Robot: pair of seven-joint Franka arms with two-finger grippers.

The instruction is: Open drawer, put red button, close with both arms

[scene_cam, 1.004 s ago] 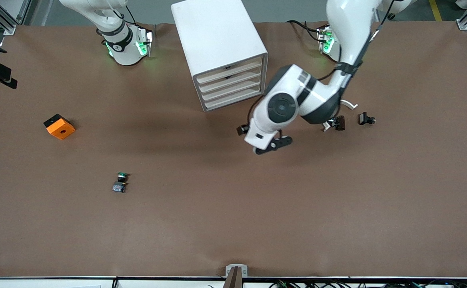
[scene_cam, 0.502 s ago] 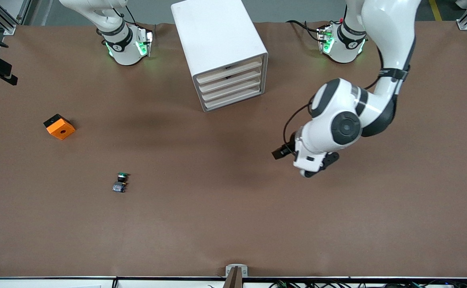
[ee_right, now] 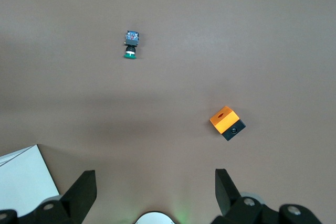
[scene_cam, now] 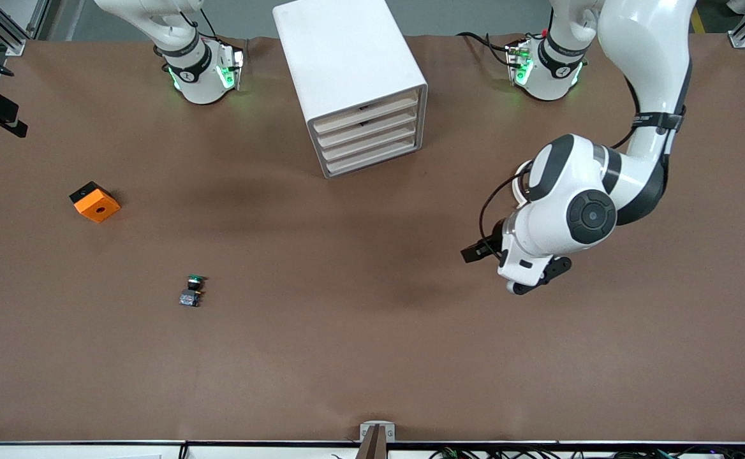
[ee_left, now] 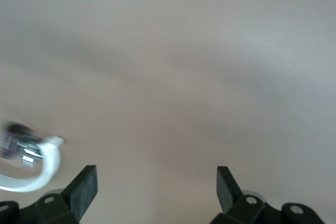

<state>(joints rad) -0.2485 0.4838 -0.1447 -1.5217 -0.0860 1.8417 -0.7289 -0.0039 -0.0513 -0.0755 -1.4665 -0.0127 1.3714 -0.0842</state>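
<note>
left gripper [ee_left: 157,177]: jaws wide, holding nothing, over bare table [scene_cam: 372,357] toward the left arm's end. right gripper [ee_right: 155,179]: wide, empty, waiting high by its base. drawer [scene_cam: 366,107] is shut, top of four in the cabinet [scene_cam: 340,57]. its front faces the front camera, skewed toward the left arm's end, long axis along that front. the left arm is nearer. red button: cannot tell. only a blurred bit beside a white curved piece [ee_left: 44,169].
</note>
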